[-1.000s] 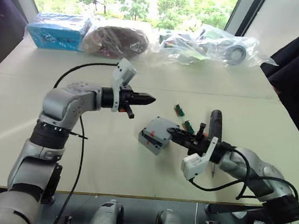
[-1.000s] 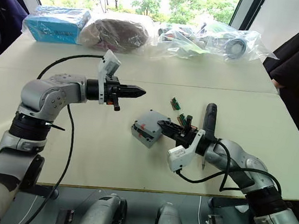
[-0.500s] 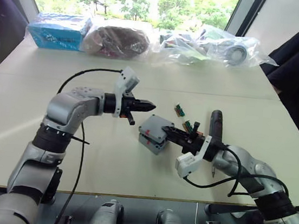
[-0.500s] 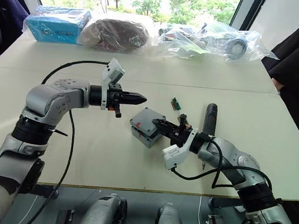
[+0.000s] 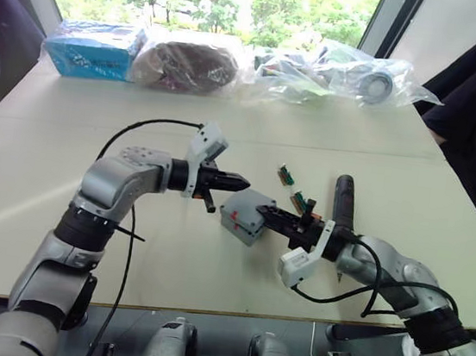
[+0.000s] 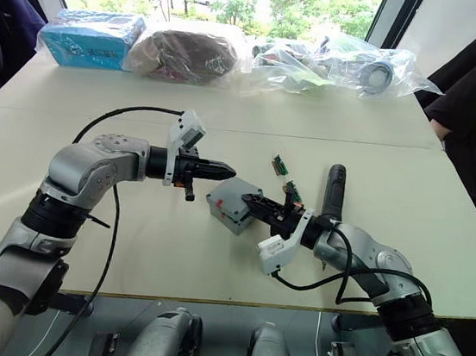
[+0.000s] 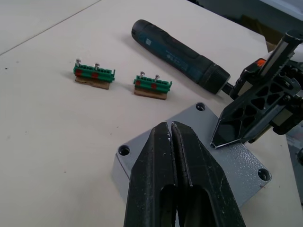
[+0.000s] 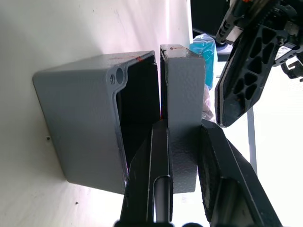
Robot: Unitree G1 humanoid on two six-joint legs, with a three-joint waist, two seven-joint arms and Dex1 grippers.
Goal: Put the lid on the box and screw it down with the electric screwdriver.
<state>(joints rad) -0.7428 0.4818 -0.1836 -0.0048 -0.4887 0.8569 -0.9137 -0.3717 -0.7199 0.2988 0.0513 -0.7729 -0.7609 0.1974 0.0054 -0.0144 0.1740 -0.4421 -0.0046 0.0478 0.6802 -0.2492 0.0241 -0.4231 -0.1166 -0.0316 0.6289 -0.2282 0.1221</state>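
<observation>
Your right gripper [image 8: 182, 142] has its fingers [image 8: 154, 156] pinched on the lid [image 8: 182, 113], one finger inside the rim and one on the outer face. Your left gripper [image 7: 171, 130] has its fingers pressed together with nothing between them, tips just above the lid's top.

The lid rests on the box [image 5: 239, 222] but is not seated: the right wrist view shows a dark gap between the lid's edge and the box's open rim [image 8: 116, 75], so the two are hinged apart along at least one side. The box stands on the table [image 5: 167, 256] between the two grippers, at about 6 o'clock from the left gripper's tips.

So the first step is part done. My judgement: you have yet to close that gap, line up the corner holes [image 7: 124, 151], then let go and fetch the screwdriver [image 5: 343, 201]. It lies untouched on the table, at about 3 o'clock from the box and close by, next to your right forearm. No screw looks driven; the corner holes seen from the left wrist appear empty.

Two green circuit pieces [image 7: 94, 74] lie at about 1 o'clock from the box, apart from it.

No brand, label or writing can be read on the box, lid or screwdriver; only small red marks show on the box's edge.
</observation>
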